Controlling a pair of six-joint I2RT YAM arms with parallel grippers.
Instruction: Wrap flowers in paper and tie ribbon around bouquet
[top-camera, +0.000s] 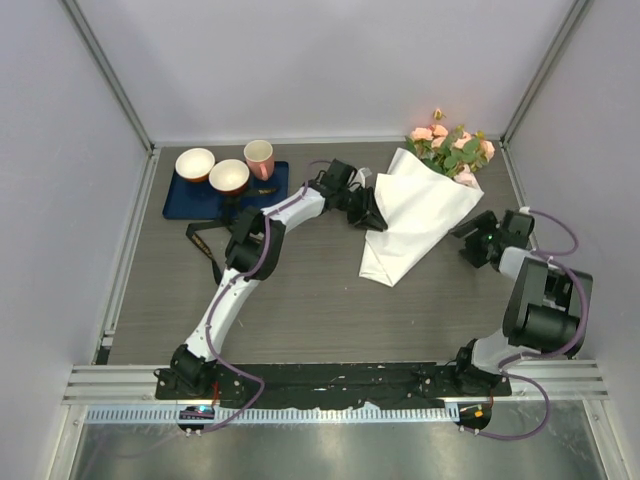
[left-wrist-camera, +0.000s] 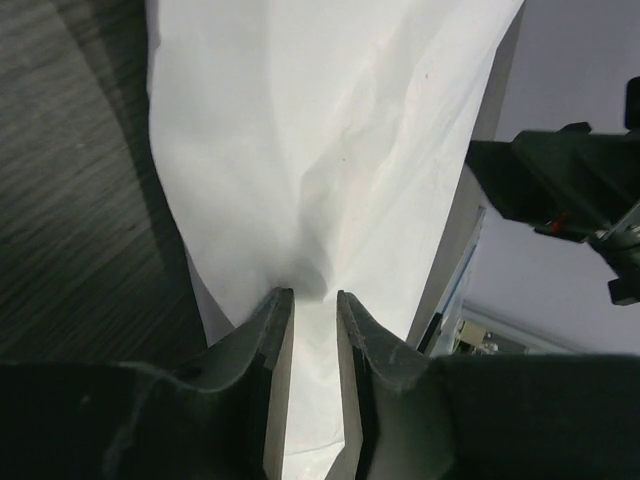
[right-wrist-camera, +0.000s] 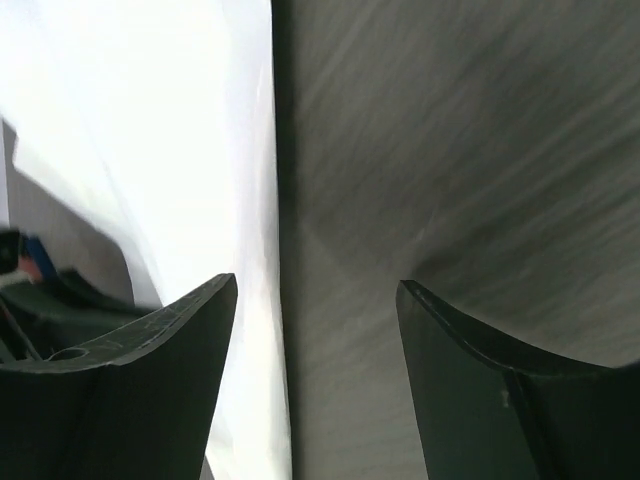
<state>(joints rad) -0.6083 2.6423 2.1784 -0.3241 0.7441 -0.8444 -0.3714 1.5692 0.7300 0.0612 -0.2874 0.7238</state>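
Half done, I judge: the flowers (top-camera: 450, 146) at the far right sit rolled in the paper (top-camera: 415, 215) cone, the left claw (left-wrist-camera: 313, 294) barely parted astride a paper crease, the right claw (right-wrist-camera: 315, 290) wide and empty beside it, the ribbon (top-camera: 203, 243) lying unused at left.

From overhead, soft, even light fell from above and everything was sharp, the paper (top-camera: 420, 215) casting only a faint shadow on the table (top-camera: 300, 290) at its edge. In the left wrist view the paper was bright yet kept its grey creases, a broad dark shadow lay on the table left of it, and the left gripper (left-wrist-camera: 315, 298) below it was underexposed. In the right wrist view the paper was blown out to featureless white, the table right of it was smeared with blur, and the right gripper (right-wrist-camera: 316, 282) was dark and soft-edged.
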